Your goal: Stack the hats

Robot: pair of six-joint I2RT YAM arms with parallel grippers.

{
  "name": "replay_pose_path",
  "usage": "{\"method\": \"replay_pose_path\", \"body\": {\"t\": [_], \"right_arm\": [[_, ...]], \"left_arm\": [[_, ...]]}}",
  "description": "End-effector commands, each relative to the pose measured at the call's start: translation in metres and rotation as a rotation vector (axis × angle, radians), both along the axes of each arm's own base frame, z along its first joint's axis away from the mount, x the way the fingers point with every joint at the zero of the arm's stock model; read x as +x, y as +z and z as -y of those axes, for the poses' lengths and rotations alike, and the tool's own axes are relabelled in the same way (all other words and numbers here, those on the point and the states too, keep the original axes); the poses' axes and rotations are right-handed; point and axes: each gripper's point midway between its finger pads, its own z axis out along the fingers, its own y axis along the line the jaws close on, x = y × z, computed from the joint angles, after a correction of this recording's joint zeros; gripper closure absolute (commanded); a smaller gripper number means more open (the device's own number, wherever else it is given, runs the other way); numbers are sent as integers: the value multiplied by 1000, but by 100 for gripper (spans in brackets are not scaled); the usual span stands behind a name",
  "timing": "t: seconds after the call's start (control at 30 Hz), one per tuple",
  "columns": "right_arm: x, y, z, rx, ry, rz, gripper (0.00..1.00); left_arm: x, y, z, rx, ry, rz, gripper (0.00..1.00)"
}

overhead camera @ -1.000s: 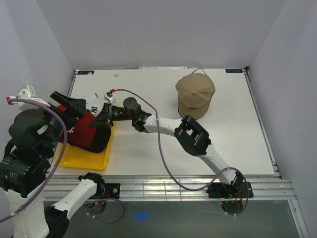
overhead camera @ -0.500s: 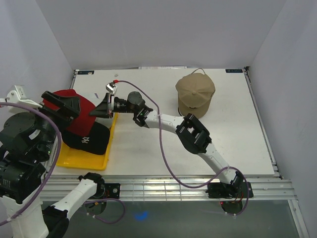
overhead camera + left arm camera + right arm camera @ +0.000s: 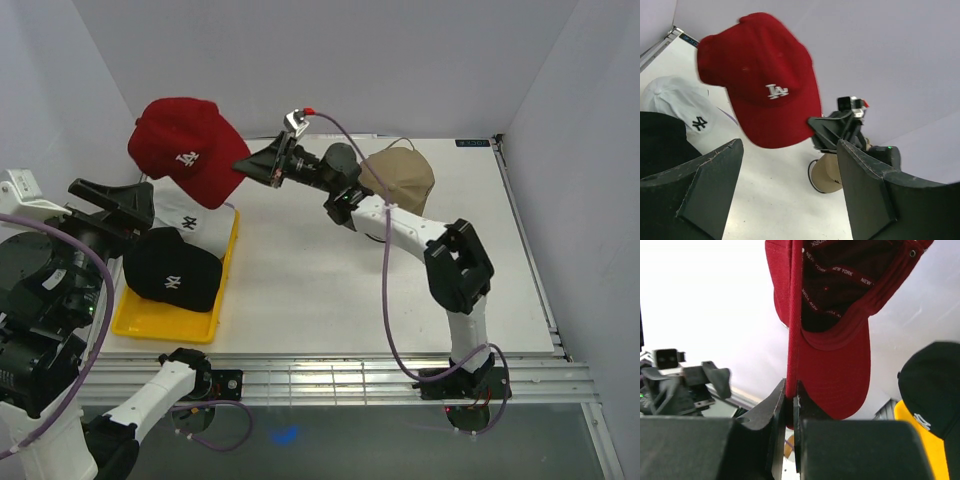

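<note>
My right gripper (image 3: pixel 246 165) is shut on the brim edge of the red hat (image 3: pixel 186 148) and holds it high in the air above the tray's far end. In the right wrist view the red hat (image 3: pixel 835 315) hangs brim-down from the pinched jaws (image 3: pixel 791 390). The black hat (image 3: pixel 175 272) sits in the yellow tray (image 3: pixel 160 328), with the white hat (image 3: pixel 188 212) just behind it. A tan hat (image 3: pixel 398 182) rests at the back right. My left gripper (image 3: pixel 118 205) stands open and empty above the tray's left side; its fingers (image 3: pixel 710 185) frame the red hat (image 3: pixel 760 80).
A black wire loop (image 3: pixel 812 179) shows under the tan hat (image 3: pixel 827 172). White walls close in the table on three sides. A purple cable (image 3: pixel 385 300) trails along my right arm. The black hat (image 3: pixel 932 385) shows below the lifted one.
My right gripper has lifted the red hat up and away from the tray, off the black hat. The black and white hats now lie uncovered. The left gripper stayed open.
</note>
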Motion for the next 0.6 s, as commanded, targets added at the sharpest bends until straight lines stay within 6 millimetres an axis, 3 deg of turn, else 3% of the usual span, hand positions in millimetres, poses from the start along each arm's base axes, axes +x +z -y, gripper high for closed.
{"method": "replay_pose_path", "body": {"t": [0.0,0.03,0.07,0.1,0.13,0.17,0.2,0.23,0.27,0.3,0.33,0.37,0.4,0.43,0.47,0.5,0.53,0.57], "right_arm": [[0,67,53,125,-126,105,92],[13,70,67,131,-185,96,92],[10,87,86,157,-216,110,92],[15,76,96,139,-252,85,92],[33,78,116,143,-326,73,92],[27,96,137,171,-363,98,92],[33,82,149,151,-404,68,92],[46,82,170,153,-464,66,92],[40,99,193,191,-510,73,92],[41,100,207,204,-547,69,92],[56,79,228,184,-625,24,92],[46,92,248,214,-661,42,92],[45,90,261,215,-698,40,92],[56,69,279,190,-772,1,92],[46,77,295,212,-802,19,92],[44,73,305,218,-827,8,92],[50,56,318,204,-867,-22,92],[43,58,326,218,-874,-19,92]], "left_arm": [[5,12,4,-6,-16,38,14],[6,14,5,-9,-20,44,14],[7,14,7,-10,-26,49,14],[7,15,7,-14,-28,52,14],[9,14,8,-14,-33,50,14],[10,14,10,-16,-37,52,14],[11,13,11,-16,-40,50,14],[12,13,11,-16,-40,52,14],[13,13,12,-19,-42,56,14],[14,11,13,-20,-48,52,14],[16,9,15,-23,-54,48,14],[18,9,17,-29,-60,52,14],[20,6,20,-31,-75,45,14],[22,4,22,-33,-82,42,14],[23,4,24,-37,-90,45,14],[25,3,26,-38,-96,40,14],[28,0,29,-37,-107,31,14],[29,-1,30,-39,-113,30,14]]}}
